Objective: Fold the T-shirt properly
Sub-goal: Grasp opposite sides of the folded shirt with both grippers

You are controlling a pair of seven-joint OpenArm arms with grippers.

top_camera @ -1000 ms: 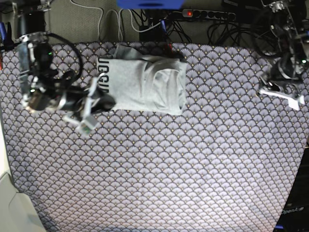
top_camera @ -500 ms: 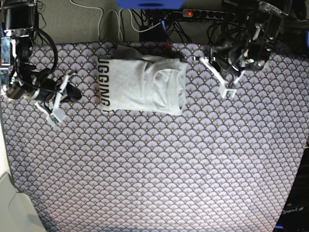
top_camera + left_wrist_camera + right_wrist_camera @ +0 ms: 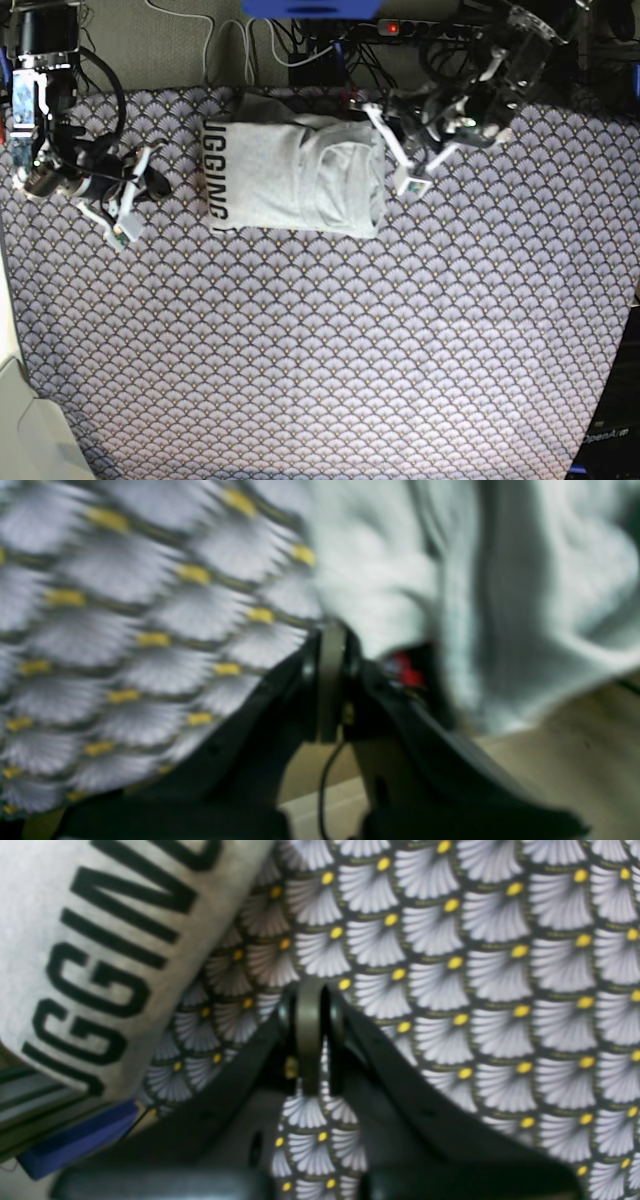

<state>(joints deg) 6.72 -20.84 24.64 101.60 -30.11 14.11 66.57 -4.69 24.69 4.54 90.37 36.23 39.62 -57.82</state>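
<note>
The grey T-shirt point(image 3: 295, 178) lies folded into a rectangle near the table's back edge, its black lettering along the left side. In the right wrist view the lettered edge of the T-shirt point(image 3: 100, 930) is at upper left. My right gripper point(image 3: 124, 230) point(image 3: 310, 990) is shut and empty over the tablecloth, left of the shirt. My left gripper point(image 3: 408, 182) point(image 3: 332, 637) is shut and empty just beside the shirt's right edge. The left wrist view is blurred and shows rumpled grey T-shirt point(image 3: 475, 570) fabric above and right of the tips.
A dark scallop-patterned tablecloth point(image 3: 350, 330) covers the table. Cables and a power strip point(image 3: 430, 30) crowd the back edge behind the shirt, next to a blue object point(image 3: 310, 7). A pale surface point(image 3: 20, 420) sits at the lower left corner.
My left arm has swung in from the far right to the shirt's right edge. My right gripper has drawn back leftward from the lettered edge and closed.
</note>
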